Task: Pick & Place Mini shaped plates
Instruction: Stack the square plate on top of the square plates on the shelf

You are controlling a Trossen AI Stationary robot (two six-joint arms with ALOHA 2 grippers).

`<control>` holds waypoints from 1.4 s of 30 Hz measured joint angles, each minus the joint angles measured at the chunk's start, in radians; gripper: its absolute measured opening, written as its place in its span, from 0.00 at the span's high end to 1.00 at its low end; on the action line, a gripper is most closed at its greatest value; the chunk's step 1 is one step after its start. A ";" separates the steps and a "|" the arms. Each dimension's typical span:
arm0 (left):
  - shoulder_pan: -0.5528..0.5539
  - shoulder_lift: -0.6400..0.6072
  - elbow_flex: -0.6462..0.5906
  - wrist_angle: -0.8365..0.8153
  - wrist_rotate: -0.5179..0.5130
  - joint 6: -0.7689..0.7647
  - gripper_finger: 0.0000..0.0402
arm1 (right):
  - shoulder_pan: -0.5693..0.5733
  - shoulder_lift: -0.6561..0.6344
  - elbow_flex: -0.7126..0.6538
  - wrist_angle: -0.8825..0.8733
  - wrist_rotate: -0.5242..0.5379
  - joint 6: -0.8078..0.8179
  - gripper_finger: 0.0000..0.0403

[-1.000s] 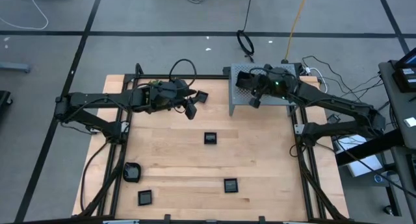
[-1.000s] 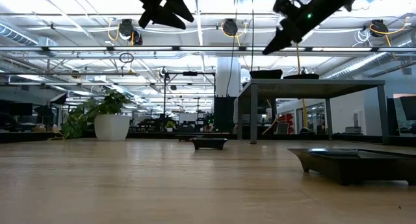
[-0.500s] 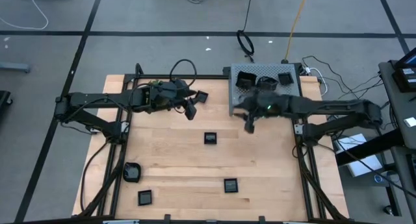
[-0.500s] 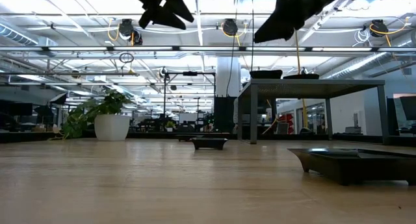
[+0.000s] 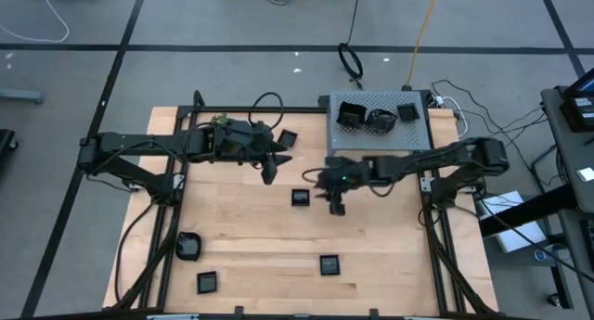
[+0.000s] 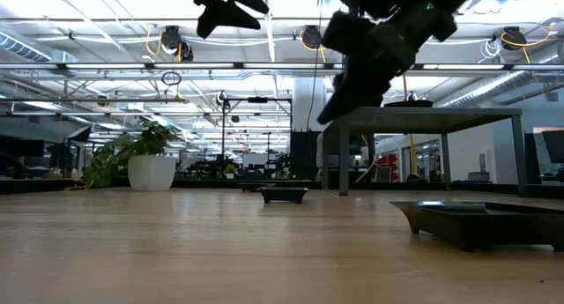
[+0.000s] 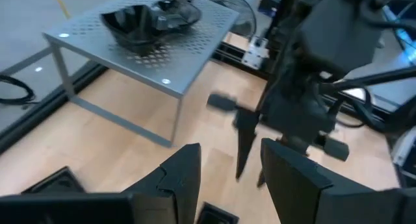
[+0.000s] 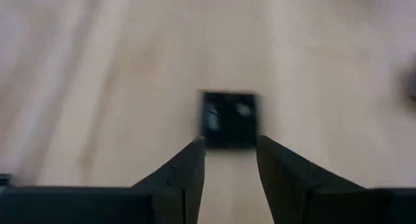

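Small black mini shaped plates lie scattered on the wooden table. A square plate (image 5: 300, 198) sits mid-table, and it also shows in the right wrist view (image 8: 229, 120). Another square plate (image 5: 329, 264) lies nearer the front, with a round plate (image 5: 188, 246) and a third square plate (image 5: 207, 283) at the near left. One more plate (image 5: 287, 138) lies by the far edge. My right gripper (image 5: 334, 205) hovers open just right of the mid-table plate, slanting down toward it (image 8: 231, 152). My left gripper (image 5: 269, 169) hangs open high above the far table (image 7: 231, 169), holding nothing.
A grey perforated metal box (image 5: 418, 134) stands at the far right with three black plates on top (image 5: 376, 118). Black frame rails (image 5: 176, 185) run along the table's left and right sides. A potted plant (image 6: 145, 163) stands on the table at the far left.
My right gripper has swung from above the grey box toward the table's middle and near side. It has come down and tipped lower, and now hovers beside the mid-table square plate. My left gripper has turned a little toward the right arm. No plate on the table has moved.
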 joint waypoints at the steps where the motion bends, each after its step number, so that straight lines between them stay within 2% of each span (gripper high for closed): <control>1: -0.005 0.000 0.000 0.000 0.003 0.000 0.59 | 0.004 0.028 0.000 0.044 -0.029 -0.015 0.68; 6: -0.035 0.000 0.000 0.000 0.011 0.000 0.59 | 0.028 0.161 0.000 0.246 -0.032 -0.134 0.68; 16: -0.061 0.000 0.000 0.002 0.011 0.005 0.59 | 0.050 0.366 0.000 0.485 -0.035 -0.132 0.68; 21: -0.060 0.000 0.000 0.002 0.011 0.007 0.59 | 0.054 0.410 0.000 0.497 -0.028 -0.133 0.68; 26: -0.060 0.000 0.000 0.001 0.011 0.006 0.59 | 0.056 0.436 0.000 0.500 0.079 -0.134 0.68; 29: -0.061 0.000 0.000 0.001 0.011 0.006 0.59 | 0.054 0.439 0.001 0.491 0.073 -0.133 0.68; 33: -0.061 0.000 0.000 -0.001 0.011 0.006 0.59 | 0.070 0.428 0.002 0.456 0.078 -0.133 0.75; 37: -0.061 0.000 0.000 0.000 0.010 0.006 0.59 | 0.092 0.408 0.001 0.429 0.084 -0.134 0.88; 39: -0.058 0.000 0.000 0.001 0.010 0.006 0.59 | 0.104 0.384 0.000 0.392 0.125 -0.145 0.96; 42: -0.050 0.000 0.000 0.002 0.006 0.006 0.59 | 0.118 0.319 0.000 0.307 0.198 -0.190 0.98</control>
